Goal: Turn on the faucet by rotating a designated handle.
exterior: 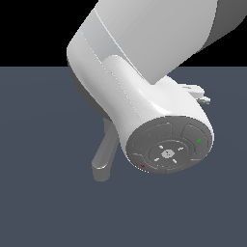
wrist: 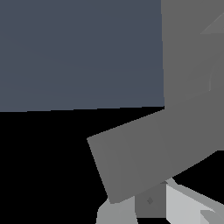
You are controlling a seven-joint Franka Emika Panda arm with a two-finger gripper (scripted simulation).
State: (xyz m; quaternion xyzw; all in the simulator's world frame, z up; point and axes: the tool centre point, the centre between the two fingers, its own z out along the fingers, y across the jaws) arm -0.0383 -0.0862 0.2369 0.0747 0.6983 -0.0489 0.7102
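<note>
Exterior view: white arm wrist point(exterior: 144, 96) fills frame, hiding most of dull grey faucet; only thick rounded grey spout point(exterior: 102, 161) shows below it. Thin rod handle hidden.

Wrist view: flat grey faucet slab point(wrist: 148, 157) close against camera, suggesting approach for handle contact. Pale gripper point(wrist: 175, 208) partly visible; jaw opening indeterminable. No legible markings.

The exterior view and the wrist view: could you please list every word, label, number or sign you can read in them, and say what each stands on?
There is no readable text in either view.
The round grey button panel on the arm's end carries only small marks: a green dot, a red dot, a faint blue dot and pale arrow-like symbols, all too small to read.
The faucet is plain grey, with no label.
</note>
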